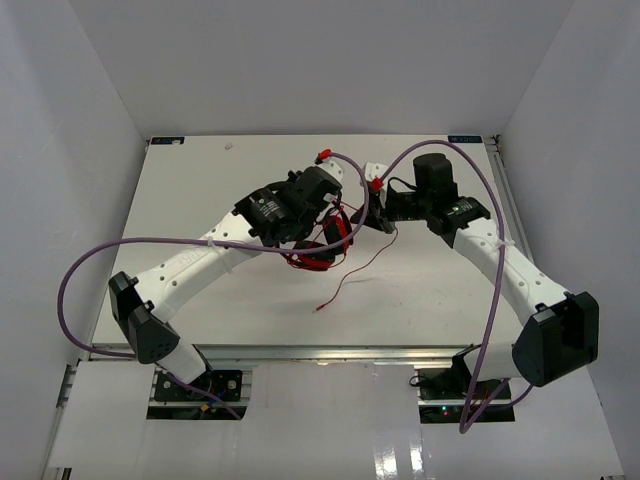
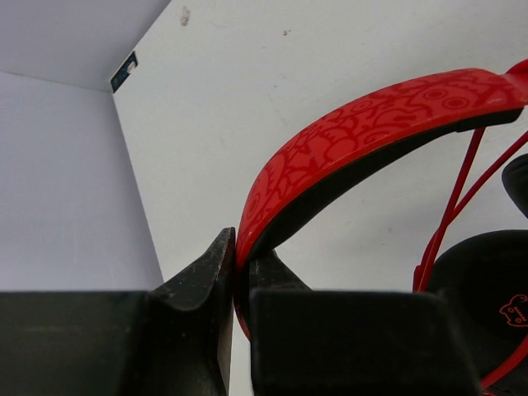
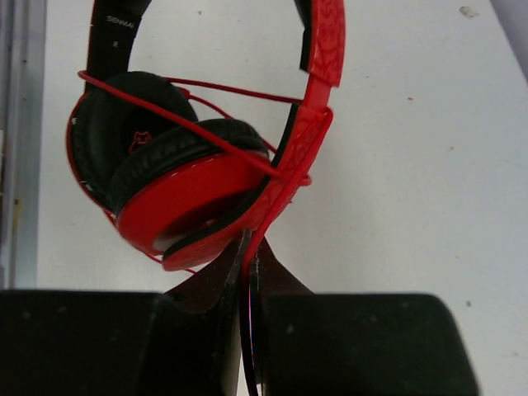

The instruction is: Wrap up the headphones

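Finds headphones (image 1: 335,235) mid-counter (image 1: 200,190), pinned between both arms under looping purple leads (image 1: 120,248). Shows band arching up-right from left pincer (image 2: 239,252), clenched on its patterned red rim. Shows right pincer (image 3: 249,247) clenched on the red cable, beside glossy red cups, black-padded. Sees thin cable (image 1: 362,265) trailing nearward to plug (image 1: 320,307).

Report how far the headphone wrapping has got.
Done: several turns of the cable already cross the ear cups of the headphones. In hand: the left gripper is clamped on the headband, and the right gripper is shut on what looks like the cable. Left: a loose tail ending in the plug hangs above the table, unwound.
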Motion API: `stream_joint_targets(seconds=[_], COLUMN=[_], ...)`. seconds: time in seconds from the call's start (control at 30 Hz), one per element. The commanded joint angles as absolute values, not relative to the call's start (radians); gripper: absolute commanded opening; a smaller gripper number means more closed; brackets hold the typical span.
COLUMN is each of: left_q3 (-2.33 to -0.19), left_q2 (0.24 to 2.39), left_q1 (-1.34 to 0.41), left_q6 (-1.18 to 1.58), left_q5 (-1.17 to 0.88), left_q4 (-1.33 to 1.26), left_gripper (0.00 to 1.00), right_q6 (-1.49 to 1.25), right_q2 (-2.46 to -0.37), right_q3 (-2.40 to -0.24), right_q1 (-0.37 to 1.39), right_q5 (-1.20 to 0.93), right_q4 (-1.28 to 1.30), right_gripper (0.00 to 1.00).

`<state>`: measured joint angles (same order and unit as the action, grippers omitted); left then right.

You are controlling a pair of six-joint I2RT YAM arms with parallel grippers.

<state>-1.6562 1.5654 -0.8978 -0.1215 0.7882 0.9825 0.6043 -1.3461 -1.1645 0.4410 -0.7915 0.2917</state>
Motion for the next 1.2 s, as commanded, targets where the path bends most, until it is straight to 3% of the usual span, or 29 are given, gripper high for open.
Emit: stream_joint_targets(seconds=[0.0,0.6,0.9,1.17], left_q3=[-1.687,-1.725,-1.801,-1.844], left_q2=[1.545,1.566,1.537,1.521], left_q1=[-0.884,-0.926,-0.927,-0.913], left_q6=[-0.091,-0.083,0.182,0.462], left_q5=[1.054,1.215,1.118,1.021], left_q4=[0.945,0.807,0.856,0.906], left_gripper=[0.0,0.0,0.0,0.0], right_q6=[0.487,0.078,-0.296,-0.352], right_q2=[-1.367,-1.421,-1.368,-1.317], right_q3=[-1.229,-1.186,-1.006,-0.954], right_q1=[0.449,0.471,0.483,0.486], right_q5=[-0.926,-1.244,-1.289,-1.27], right_q4=[0.341,0.158,-0.252,-0.346], right_gripper=[0.08,0.08,0.17,0.19])
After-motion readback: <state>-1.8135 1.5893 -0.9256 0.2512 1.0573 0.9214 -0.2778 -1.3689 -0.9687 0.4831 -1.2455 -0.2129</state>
